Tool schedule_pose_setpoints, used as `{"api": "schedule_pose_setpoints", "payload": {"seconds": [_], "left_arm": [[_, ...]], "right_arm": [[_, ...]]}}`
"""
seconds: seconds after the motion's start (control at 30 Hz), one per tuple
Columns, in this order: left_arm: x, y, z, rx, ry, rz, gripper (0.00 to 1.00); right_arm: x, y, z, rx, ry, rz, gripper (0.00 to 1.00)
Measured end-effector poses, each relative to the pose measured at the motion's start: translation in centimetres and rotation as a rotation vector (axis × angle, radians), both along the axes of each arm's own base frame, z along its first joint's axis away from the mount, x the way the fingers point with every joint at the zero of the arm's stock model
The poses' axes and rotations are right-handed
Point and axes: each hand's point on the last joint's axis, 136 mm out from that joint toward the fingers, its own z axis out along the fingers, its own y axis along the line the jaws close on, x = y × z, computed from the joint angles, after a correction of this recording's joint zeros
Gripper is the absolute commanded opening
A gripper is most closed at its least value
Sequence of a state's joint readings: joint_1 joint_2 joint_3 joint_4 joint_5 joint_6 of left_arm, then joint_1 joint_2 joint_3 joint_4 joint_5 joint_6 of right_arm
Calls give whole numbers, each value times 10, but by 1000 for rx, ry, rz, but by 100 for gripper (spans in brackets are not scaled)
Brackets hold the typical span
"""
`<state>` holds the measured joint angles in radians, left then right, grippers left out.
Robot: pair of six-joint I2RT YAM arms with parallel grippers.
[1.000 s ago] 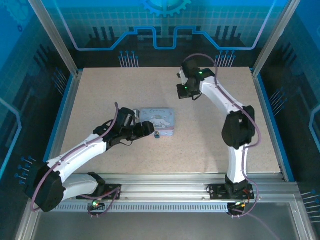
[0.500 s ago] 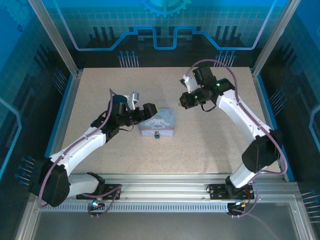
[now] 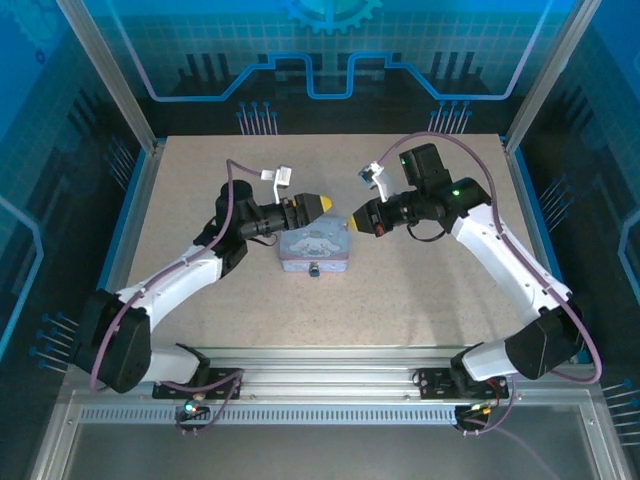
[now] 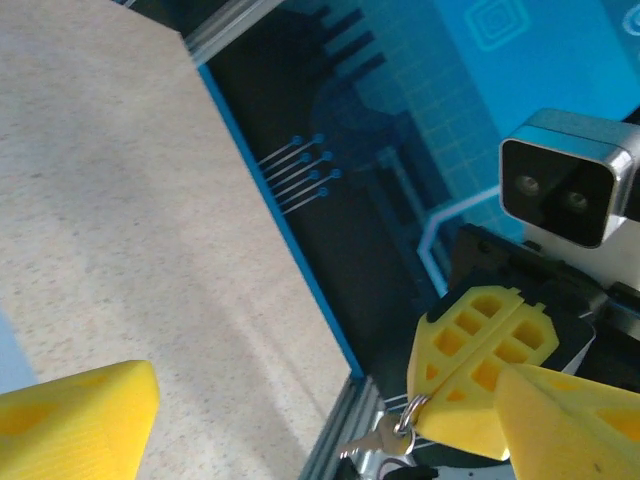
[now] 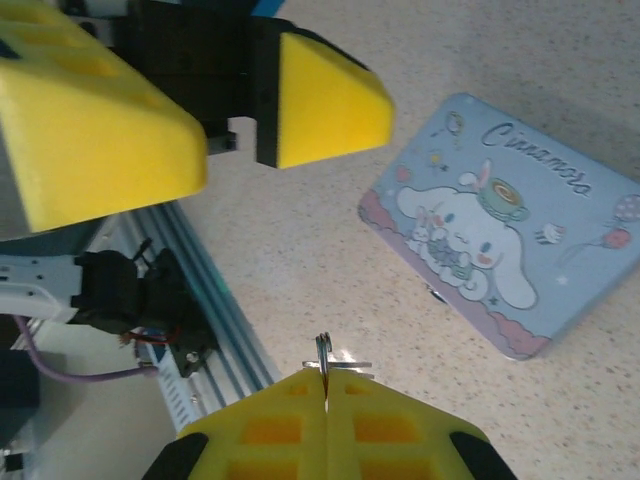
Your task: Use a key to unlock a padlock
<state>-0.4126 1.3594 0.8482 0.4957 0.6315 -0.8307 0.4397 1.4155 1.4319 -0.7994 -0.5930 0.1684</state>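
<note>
Near the middle of the table (image 3: 200, 290) sits the tin (image 3: 318, 243), long side running left to right. The small padlock (image 3: 314, 269) is at the middle of its near edge, jutting toward the near side, too small to say which way its keyhole faces. Over the tin's far edge, the two grippers face each other nose to nose! The left gripper (image 3: 320, 206) reaches from the left, jaws spread wide, holding nothing. Its wrist view has one yellow finger (image 4: 75, 420) low left and the other low right, well apart. The right gripper (image 3: 357, 222) has its fingers pressed flat together, pinching a key ring (image 4: 408, 420) right at the tips. The key (image 4: 365, 447) dangles off that ring, its long axis close to level in the left wrist view, and the blade appears to point left, away from the clamped pads. In the right wrist view the ring pokes out of the seam edge-on, over bare table beside the tin.
</note>
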Motion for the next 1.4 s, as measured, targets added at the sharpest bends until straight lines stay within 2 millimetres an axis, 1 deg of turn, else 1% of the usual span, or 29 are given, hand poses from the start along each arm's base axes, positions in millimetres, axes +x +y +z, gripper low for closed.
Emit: {"api": "schedule_pose_setpoints", "payload": {"seconds": [0.1,0.27,0.37,0.43,0.53,0.57,0.8,0.83,0.9,1.13,1.27,1.3,1.37,1.4], "left_arm": [[-6,-9,6,-30,-26,-48,79],[-21,-21,15,-61,-57,-121,72],[-28,-25,14,-67,-54,-149,65],[-30,-26,14,-75,-51,-160,64],[-35,-28,13,-82,-53,-177,56],[-37,-29,12,-84,-51,-184,56],[-41,-31,12,-91,-42,-200,42],[-41,-32,13,-92,-44,-201,38],[-41,-32,13,-95,-45,-202,36],[-43,-33,15,-99,-54,-209,24],[-43,-33,15,-99,-53,-210,21],[-43,-33,15,-99,-53,-210,23],[-43,-33,15,-98,-58,-210,37],[-44,-33,15,-99,-60,-210,39]], "right_arm": [[-2,4,5,29,6,14,0],[-2,8,10,64,11,22,0],[-1,10,14,84,8,23,0],[0,11,17,94,8,21,0],[1,12,19,106,9,17,0],[1,12,19,110,10,17,0],[2,14,20,121,12,16,0],[2,14,19,120,16,15,0],[2,13,18,120,21,13,0],[2,13,14,118,28,10,0],[2,12,17,127,26,7,0],[2,12,17,129,25,8,0],[2,12,18,133,25,7,0],[2,12,18,134,24,7,0]]}}
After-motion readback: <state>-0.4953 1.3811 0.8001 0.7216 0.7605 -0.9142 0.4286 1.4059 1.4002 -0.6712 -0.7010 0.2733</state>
